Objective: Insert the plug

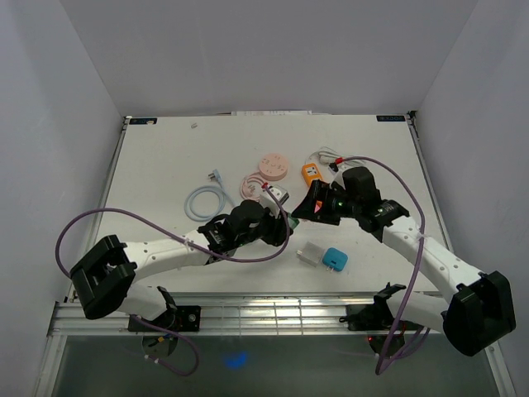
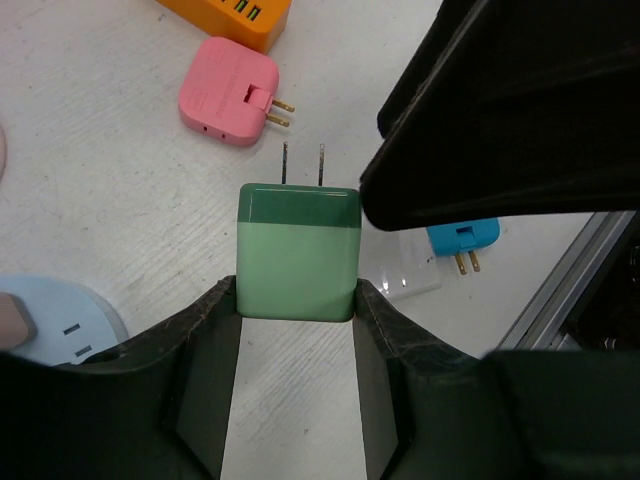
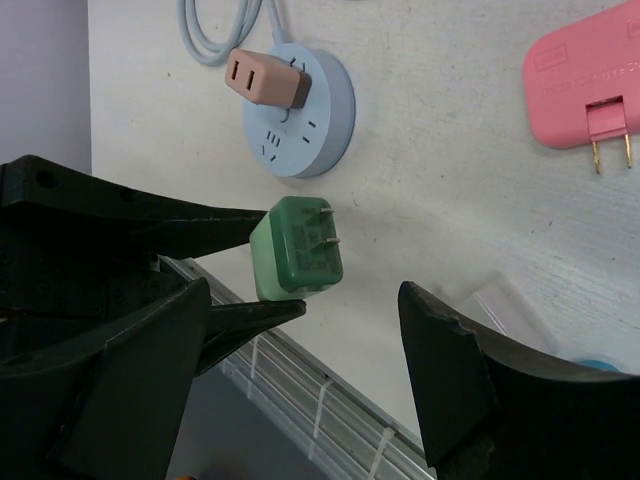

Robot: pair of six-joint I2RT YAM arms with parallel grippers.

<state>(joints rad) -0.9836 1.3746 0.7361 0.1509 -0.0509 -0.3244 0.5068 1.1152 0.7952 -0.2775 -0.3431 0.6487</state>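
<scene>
A green plug (image 2: 298,250) with two metal prongs pointing away is held above the table, and my left gripper (image 2: 297,300) is shut on its pale rear end. In the right wrist view the same green plug (image 3: 297,250) hangs between the left arm's thin black fingers (image 3: 200,215), prongs facing right. My right gripper (image 3: 305,290) is open just beside the plug, with its jaws wide apart and touching nothing. A round light-blue socket (image 3: 310,100) lies on the table with a brown plug (image 3: 265,78) in it. From above, the two grippers meet near the table's middle (image 1: 293,217).
A pink adapter (image 2: 228,92) and an orange charger (image 1: 310,174) lie beyond the grippers. A blue plug (image 1: 335,259) and a white one (image 1: 312,254) sit near the front rail (image 1: 273,314). A light-blue cable (image 1: 207,198) coils at the left.
</scene>
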